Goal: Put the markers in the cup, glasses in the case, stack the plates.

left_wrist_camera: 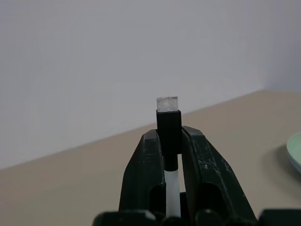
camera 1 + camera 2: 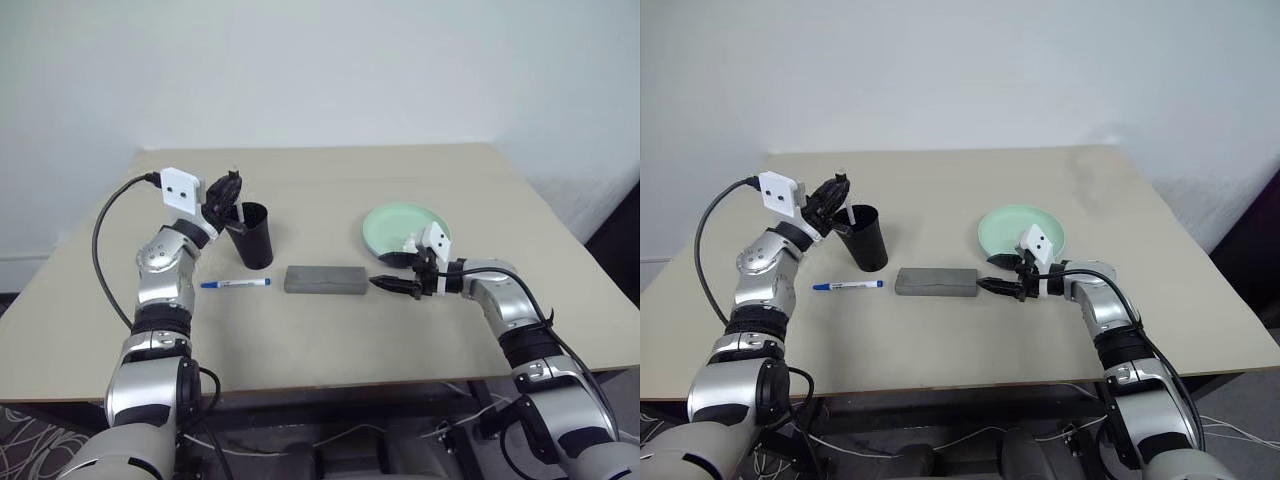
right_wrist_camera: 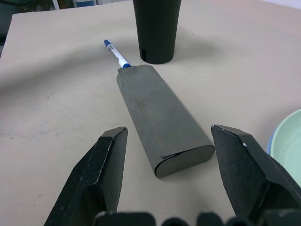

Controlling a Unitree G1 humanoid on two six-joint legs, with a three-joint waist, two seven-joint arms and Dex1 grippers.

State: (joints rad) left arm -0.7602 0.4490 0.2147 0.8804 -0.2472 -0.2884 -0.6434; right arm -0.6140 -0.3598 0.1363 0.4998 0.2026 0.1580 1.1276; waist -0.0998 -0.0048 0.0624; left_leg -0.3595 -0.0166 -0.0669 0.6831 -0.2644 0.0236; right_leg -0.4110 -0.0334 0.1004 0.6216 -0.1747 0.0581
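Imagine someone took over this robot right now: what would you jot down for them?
Left gripper: closed on a marker over the black cup, not yet released.
Right gripper: open, empty, fingers either side of the near end of the closed grey case.
Second marker lies on the table left of the case.
Mint green plate sits on the light blue plate.
Left to do: both markers into the cup. Glasses can't be seen.

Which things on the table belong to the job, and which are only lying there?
Job:
held marker
lying marker
cup
case
green plate
blue plate

Lying about:
nothing that I can see
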